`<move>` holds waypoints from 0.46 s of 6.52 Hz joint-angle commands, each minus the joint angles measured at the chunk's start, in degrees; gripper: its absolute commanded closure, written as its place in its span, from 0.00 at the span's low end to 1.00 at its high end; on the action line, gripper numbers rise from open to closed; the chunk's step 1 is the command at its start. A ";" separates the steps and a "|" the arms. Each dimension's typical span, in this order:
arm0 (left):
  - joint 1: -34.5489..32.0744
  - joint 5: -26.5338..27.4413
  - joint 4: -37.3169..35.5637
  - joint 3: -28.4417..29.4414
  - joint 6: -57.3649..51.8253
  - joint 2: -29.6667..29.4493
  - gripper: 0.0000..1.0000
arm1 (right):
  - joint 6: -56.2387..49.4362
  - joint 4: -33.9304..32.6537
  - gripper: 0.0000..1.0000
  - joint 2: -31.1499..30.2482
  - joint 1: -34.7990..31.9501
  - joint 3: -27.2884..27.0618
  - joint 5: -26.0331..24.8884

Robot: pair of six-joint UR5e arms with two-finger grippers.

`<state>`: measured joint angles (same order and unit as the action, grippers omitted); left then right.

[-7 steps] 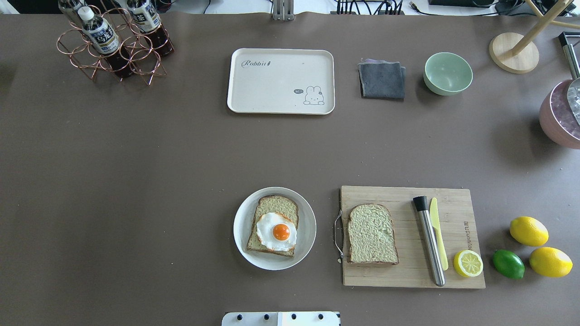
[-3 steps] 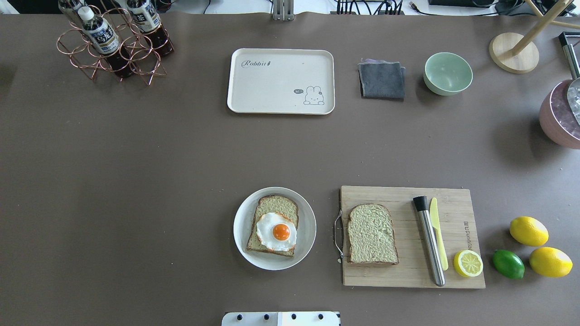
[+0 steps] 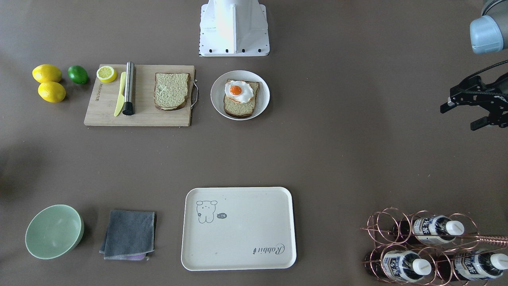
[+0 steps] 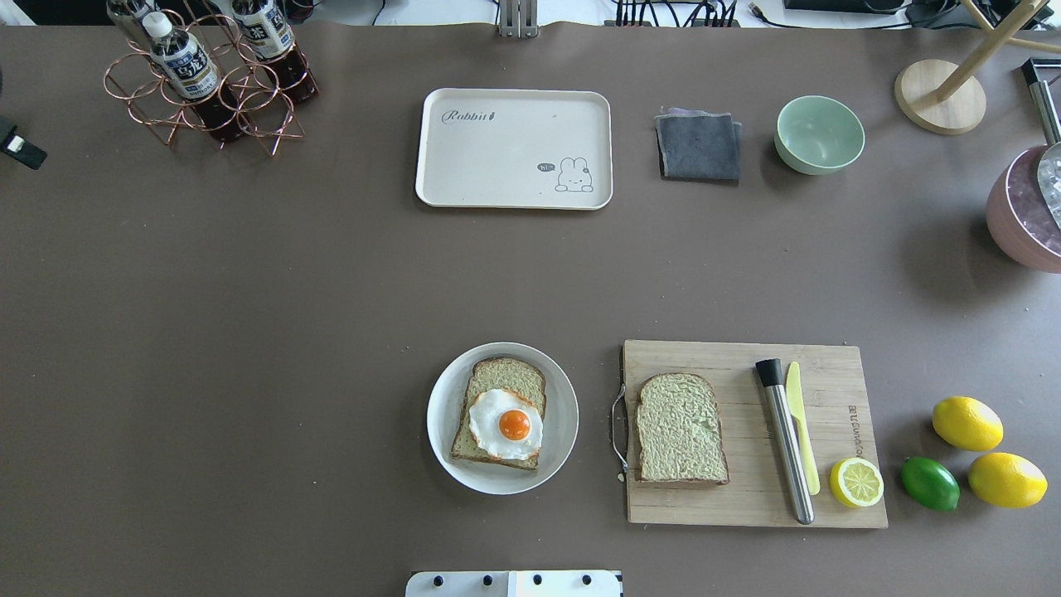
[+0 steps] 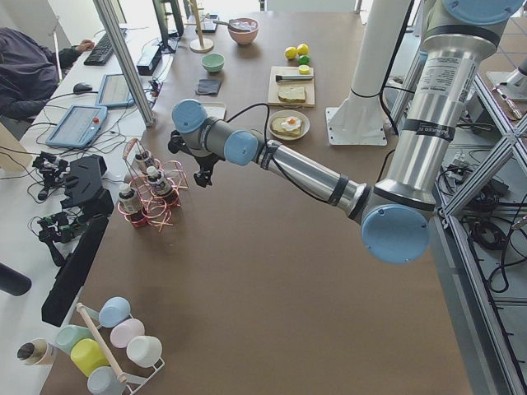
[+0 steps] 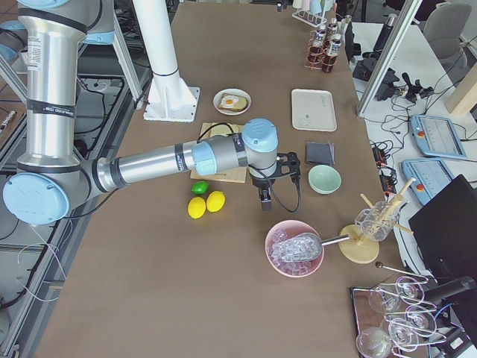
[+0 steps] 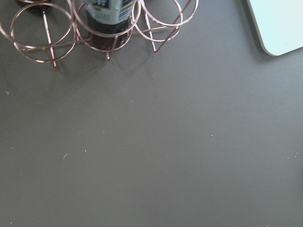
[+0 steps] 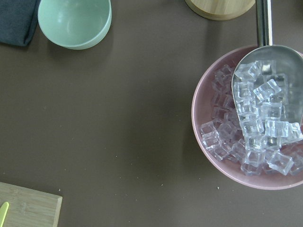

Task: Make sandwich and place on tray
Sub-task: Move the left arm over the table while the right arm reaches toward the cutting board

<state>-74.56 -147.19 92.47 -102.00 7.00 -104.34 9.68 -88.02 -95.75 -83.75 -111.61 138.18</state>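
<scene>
One bread slice [image 4: 497,377] lies on a round white plate [image 4: 439,431] with the fried egg [image 4: 507,424] on top. The second slice [image 4: 680,428] lies bare on the bamboo cutting board [image 4: 746,497]. The cream tray [image 4: 514,148] lies empty at the far middle. My left gripper [image 3: 460,117] hovers open and empty at the table's left end, beside the bottle rack [image 4: 207,79], far from the bread. My right gripper [image 6: 268,186] shows only in the exterior right view, above the table between the board and the ice bowl; it is open.
On the board lie a steel muddler [image 4: 786,439], a yellow knife [image 4: 802,423] and a lemon half [image 4: 856,482]. Two lemons [image 4: 966,423] and a lime [image 4: 930,483] lie to its right. A grey cloth [image 4: 699,147], green bowl [image 4: 819,134] and pink ice bowl [image 4: 1024,215] stand far right.
A piece of my left gripper has come into the overhead view at the left edge. The bread, egg, plate and tray have not moved.
</scene>
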 commanded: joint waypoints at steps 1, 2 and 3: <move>6.58 3.23 16.78 3.26 6.08 -2.34 0.02 | 3.94 0.13 0.00 1.87 1.93 -2.21 0.59; 8.62 3.92 17.03 3.38 15.93 -2.27 0.02 | 4.03 0.13 0.00 3.18 3.14 -2.13 0.60; 12.99 13.07 16.95 0.34 25.16 -2.62 0.02 | 5.86 0.21 0.00 3.81 4.55 -2.47 0.60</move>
<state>-65.75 -141.18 108.43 -99.74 22.41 -106.54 14.01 -87.87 -92.86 -80.66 -113.73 138.74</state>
